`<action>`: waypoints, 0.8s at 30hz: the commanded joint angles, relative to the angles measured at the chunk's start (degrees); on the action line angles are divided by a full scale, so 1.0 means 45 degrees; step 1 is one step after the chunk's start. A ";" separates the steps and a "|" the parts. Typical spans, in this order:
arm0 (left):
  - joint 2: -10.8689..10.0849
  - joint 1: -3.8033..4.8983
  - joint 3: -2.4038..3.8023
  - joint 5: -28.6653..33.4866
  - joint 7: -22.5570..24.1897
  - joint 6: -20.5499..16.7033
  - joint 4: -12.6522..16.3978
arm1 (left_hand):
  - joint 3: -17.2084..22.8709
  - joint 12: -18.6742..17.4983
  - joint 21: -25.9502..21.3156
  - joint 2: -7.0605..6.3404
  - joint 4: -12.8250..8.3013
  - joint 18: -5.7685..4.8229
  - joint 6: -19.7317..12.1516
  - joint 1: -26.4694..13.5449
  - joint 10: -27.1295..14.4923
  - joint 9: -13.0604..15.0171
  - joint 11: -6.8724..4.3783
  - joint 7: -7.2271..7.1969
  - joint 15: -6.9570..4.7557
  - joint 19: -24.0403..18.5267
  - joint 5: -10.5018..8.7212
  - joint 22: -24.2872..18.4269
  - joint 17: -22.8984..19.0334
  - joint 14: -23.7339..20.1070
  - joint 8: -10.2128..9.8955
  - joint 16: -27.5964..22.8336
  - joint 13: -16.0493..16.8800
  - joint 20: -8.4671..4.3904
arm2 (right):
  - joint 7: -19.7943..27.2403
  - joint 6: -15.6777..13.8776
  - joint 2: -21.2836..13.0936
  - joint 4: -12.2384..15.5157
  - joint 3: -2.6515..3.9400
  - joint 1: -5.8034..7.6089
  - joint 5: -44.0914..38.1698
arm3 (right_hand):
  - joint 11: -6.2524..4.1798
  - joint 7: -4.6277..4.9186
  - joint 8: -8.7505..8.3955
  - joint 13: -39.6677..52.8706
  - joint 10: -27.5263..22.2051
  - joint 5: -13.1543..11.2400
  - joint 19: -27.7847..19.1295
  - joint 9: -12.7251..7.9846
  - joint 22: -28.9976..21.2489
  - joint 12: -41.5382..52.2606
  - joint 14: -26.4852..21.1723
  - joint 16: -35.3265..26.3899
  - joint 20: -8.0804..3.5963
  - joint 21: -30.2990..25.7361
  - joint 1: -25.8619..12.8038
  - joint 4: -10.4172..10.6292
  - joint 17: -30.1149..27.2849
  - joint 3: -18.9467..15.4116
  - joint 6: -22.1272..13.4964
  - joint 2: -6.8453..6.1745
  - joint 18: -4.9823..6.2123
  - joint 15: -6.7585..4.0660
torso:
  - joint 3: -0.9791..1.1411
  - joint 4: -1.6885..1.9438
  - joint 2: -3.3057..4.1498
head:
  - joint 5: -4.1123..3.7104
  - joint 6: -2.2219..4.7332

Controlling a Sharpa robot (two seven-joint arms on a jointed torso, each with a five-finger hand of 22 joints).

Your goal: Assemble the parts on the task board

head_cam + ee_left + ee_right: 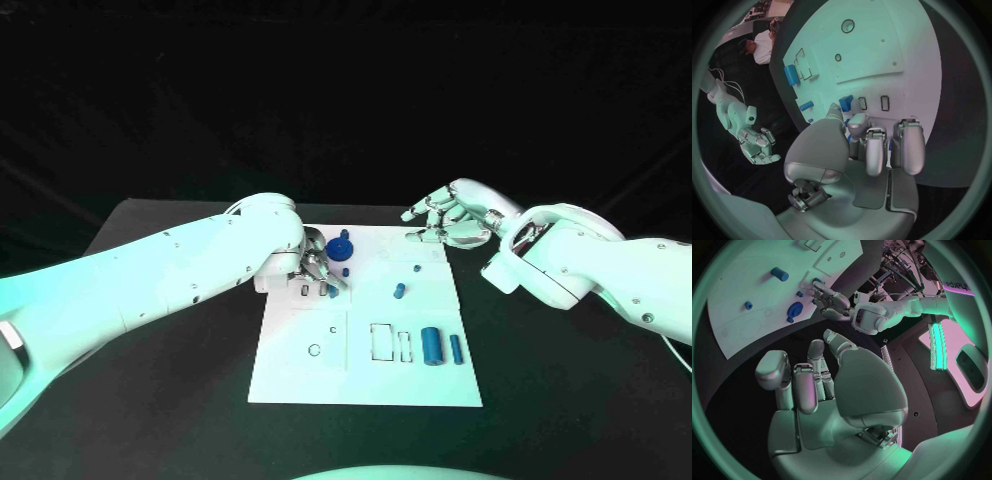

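The task board (361, 375) is a flat, matte white rectangular plate lying in the middle of the black table (562, 380), with thin outlined slots and small round holes marked on its surface. Near its far edge stands a round blue knob-like part (340, 249), and a small blue peg (400, 291) stands mid-board. Two smooth blue cylinders (433, 346) lie side by side at the near right, the thicker one beside a slimmer one (456, 348), next to empty rectangular outlines.

The left hand (315, 270), silver and glossy on its white arm, reaches down onto the board's far left part. Its fingers (873, 147) curl downward close together over a small blue part (846, 103) at its fingertips; whether it actually grips that piece cannot be told.

The right hand (444, 222) hovers at the board's far right corner, apart from the parts, its fingers (795, 385) loosely spread and lightly bent, holding nothing.
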 commanded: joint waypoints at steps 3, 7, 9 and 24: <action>0.0073 0.0015 -0.0004 0.0039 -0.0028 0.0303 -0.0037 | 0.0243 0.0079 0.0067 0.0078 -0.0083 -0.0155 -0.0153 0.0447 0.0080 0.0137 -0.0031 -0.0016 -0.0103 0.0375 0.0059 0.0789 0.3354 0.1320 0.0088 0.0031 0.0022 -0.0079 | 0.0002 0.0198 0.0028 -0.0009 -0.0001 -0.0002 -0.0133 | -0.0049 -0.0033 0.0079 -0.0010 0.0010 0.0079 -0.0040 -0.0015 -0.0012 -0.0071 0.0631 -0.0068 -0.0080 -0.0043 -0.0033 0.0043 -0.0002 -0.0024 0.0046 0.0004 0.0009 -0.0045 | -0.0003 -0.0003 0.0007 | -0.0015 -0.0029; 0.0077 0.0014 -0.0015 0.0086 -0.0002 0.0110 -0.0009 | 0.0637 0.0060 0.0051 0.0222 -0.0223 -0.0149 -0.0249 0.0949 0.0064 0.0239 -0.0066 -0.0055 -0.0131 0.0364 0.0082 0.0777 0.3354 0.1320 0.0111 0.0031 0.0021 -0.0102 | -0.0006 0.0226 0.0028 -0.0012 -0.0001 -0.0002 -0.0139 | -0.0052 -0.0035 0.0082 -0.0007 0.0015 0.0096 -0.0042 -0.0016 -0.0018 -0.0066 0.0625 -0.0087 -0.0082 -0.0048 -0.0030 0.0044 -0.0030 -0.0022 0.0046 0.0003 0.0010 -0.0047 | -0.0002 -0.0009 0.0011 | -0.0018 -0.0028; 0.0076 0.0014 -0.0020 0.0169 0.0030 -0.0040 0.0012 | 0.0980 0.0032 0.0049 0.0348 -0.0345 -0.0148 -0.0311 0.1327 0.0044 0.0283 -0.0101 -0.0095 -0.0160 0.0362 0.0105 0.0782 0.3354 0.1320 0.0104 0.0031 0.0007 -0.0124 | -0.0009 0.0237 0.0031 -0.0019 -0.0002 -0.0002 -0.0143 | -0.0052 -0.0035 0.0082 -0.0007 0.0015 0.0096 -0.0042 -0.0016 -0.0018 -0.0066 0.0625 -0.0087 -0.0082 -0.0048 -0.0030 0.0044 -0.0030 -0.0022 0.0046 0.0003 0.0010 -0.0047 | -0.0008 -0.0005 0.0013 | -0.0025 -0.0049; -0.0291 0.0015 -0.0023 0.0735 0.0199 -0.0730 0.0281 | 0.8809 -0.0404 -0.0066 -0.2109 -0.1023 -0.0122 -0.0728 0.2010 0.0031 0.0984 -0.0035 -0.0032 -0.0151 0.0293 0.0980 0.0746 0.3354 0.1320 0.0200 0.0031 -0.0224 -0.0129 | -0.0046 0.0367 0.0095 -0.0093 -0.0017 -0.0005 -0.0150 | -0.0054 -0.0036 0.0087 -0.0050 -0.0007 0.0121 -0.0076 -0.0017 -0.0100 -0.0106 0.0608 -0.0140 -0.0084 -0.0091 -0.0026 0.0046 -0.0116 -0.0019 0.0046 0.0006 0.0024 -0.0049 | 0.0013 0.0022 -0.0009 | -0.0029 -0.0080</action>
